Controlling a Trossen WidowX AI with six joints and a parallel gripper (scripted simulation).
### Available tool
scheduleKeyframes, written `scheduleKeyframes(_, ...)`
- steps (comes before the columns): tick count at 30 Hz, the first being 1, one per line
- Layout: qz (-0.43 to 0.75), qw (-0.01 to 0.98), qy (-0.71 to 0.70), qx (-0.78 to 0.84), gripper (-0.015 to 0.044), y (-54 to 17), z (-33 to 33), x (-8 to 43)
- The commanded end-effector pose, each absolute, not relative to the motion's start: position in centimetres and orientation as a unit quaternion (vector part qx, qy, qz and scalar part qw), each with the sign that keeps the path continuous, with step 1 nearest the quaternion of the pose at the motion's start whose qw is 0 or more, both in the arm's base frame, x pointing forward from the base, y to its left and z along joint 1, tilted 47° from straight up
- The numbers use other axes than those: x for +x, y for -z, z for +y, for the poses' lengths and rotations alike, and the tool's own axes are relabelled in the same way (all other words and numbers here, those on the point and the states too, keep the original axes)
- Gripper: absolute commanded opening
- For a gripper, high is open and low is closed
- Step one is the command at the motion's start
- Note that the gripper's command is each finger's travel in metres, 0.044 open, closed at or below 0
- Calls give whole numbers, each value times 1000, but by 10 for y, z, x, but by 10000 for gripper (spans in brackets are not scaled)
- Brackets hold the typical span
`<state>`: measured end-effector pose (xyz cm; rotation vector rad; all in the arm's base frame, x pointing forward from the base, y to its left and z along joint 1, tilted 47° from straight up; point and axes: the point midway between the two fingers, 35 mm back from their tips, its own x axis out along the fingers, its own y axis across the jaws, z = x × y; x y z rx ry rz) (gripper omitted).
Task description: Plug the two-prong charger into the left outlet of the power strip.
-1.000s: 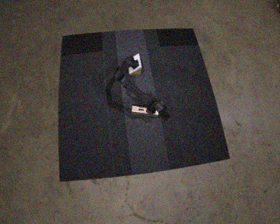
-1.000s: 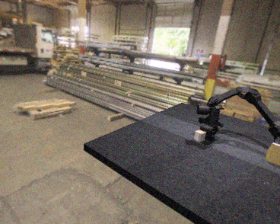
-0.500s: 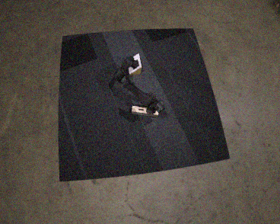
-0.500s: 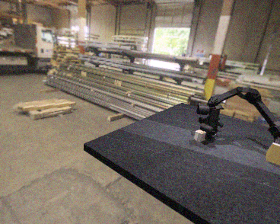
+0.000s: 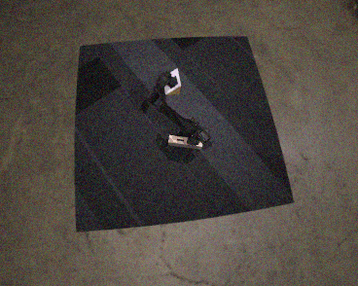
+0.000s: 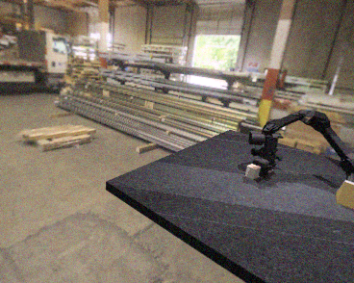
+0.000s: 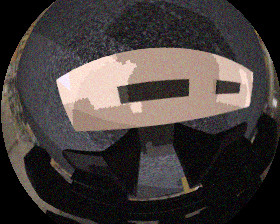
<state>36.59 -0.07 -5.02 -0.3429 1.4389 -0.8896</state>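
Note:
The pale power strip (image 5: 173, 140) (image 6: 252, 171) (image 7: 165, 113) lies on the dark table. In the wrist view its top shows a wide dark recess (image 7: 155, 91) near the middle and a narrower one (image 7: 228, 87) to the right. My gripper (image 5: 196, 139) (image 6: 263, 167) (image 7: 153, 124) is at the strip, along its near long side in the wrist view. It is shut on a dark grey block, seemingly the charger (image 7: 157, 134), which shows between the fingertips. The charger's prongs cannot be seen, and whether it touches the strip cannot be told.
A white and yellow-brown angled block (image 5: 174, 91) (image 6: 352, 196) stands by the arm's base. The dark table (image 5: 120, 185) (image 6: 181, 207) has lighter bands and shadows across it. The arm reaches over the table from the base to the strip.

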Motion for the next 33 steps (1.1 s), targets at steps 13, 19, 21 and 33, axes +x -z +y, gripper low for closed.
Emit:
scheduleKeyframes(13,625,657,395,-147,0,48,-2,372)
scheduleKeyframes(19,625,657,395,-147,0,47,-2,373)
scheduleKeyframes(21,625,657,395,-147,0,47,-1,373)
scheduleKeyframes(33,625,657,395,-147,0,46,-1,373)
